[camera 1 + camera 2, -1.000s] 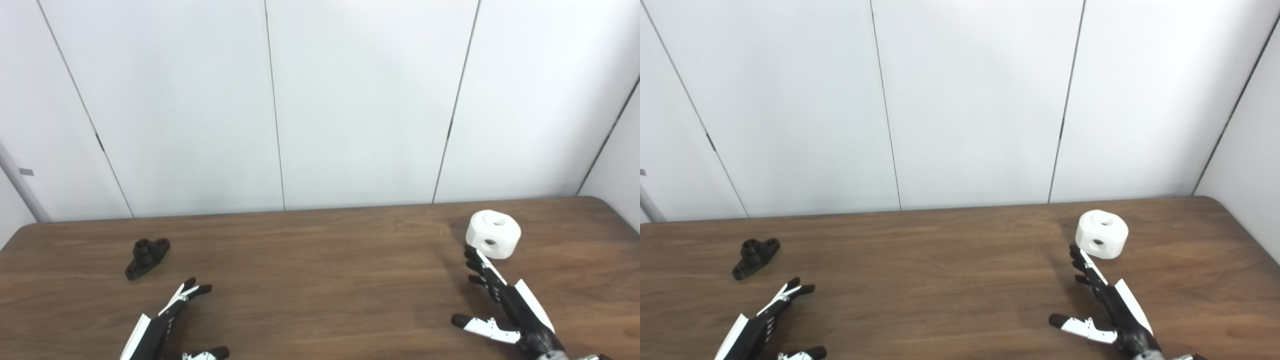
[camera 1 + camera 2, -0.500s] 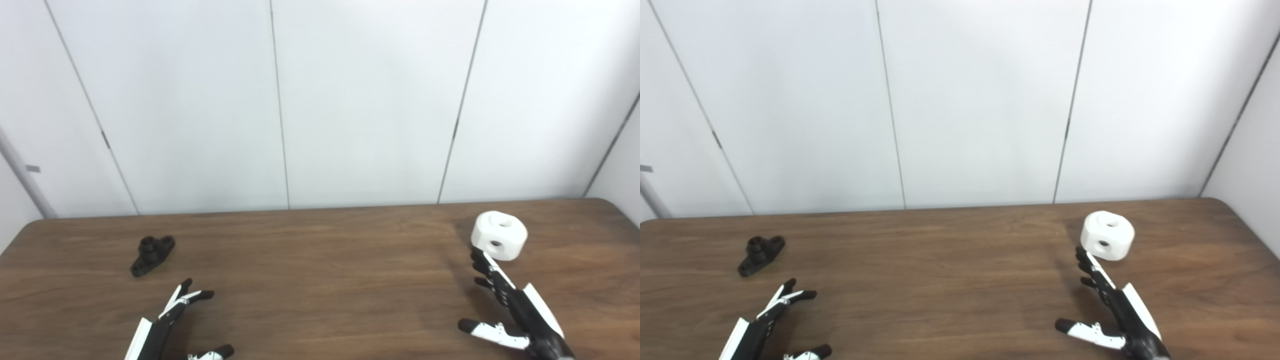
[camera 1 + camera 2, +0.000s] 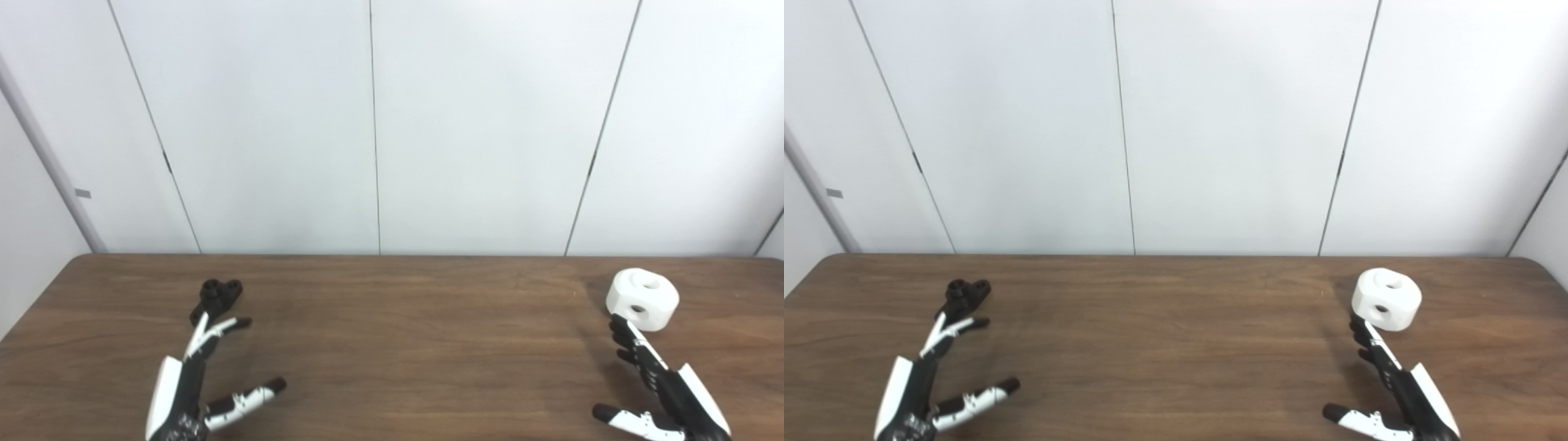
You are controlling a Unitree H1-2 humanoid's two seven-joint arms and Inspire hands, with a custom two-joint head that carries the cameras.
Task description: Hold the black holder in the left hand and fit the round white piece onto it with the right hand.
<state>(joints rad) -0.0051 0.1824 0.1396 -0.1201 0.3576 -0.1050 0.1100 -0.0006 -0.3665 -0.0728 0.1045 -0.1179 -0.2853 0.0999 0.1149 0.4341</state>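
Note:
The black holder [image 3: 215, 297] lies on the brown table at the left, a small bracket with round bosses. My left hand [image 3: 202, 373] is open, its fingertips just in front of the holder's near end, thumb spread to the right. The round white piece [image 3: 642, 299], a chunky disc with a hole on top and one in its side, sits at the right. My right hand [image 3: 658, 389] is open, fingertips just short of the white piece's near side, thumb out to the left. Neither hand holds anything.
The wooden table [image 3: 404, 343] runs across the view, its far edge against a white panelled wall [image 3: 373, 122]. Its rounded left corner [image 3: 79, 260] shows at the back left.
The camera has turned left, shifting the whole scene right. My left hand has reached forward, its fingertips now by the black holder. My right hand stays near the white piece.

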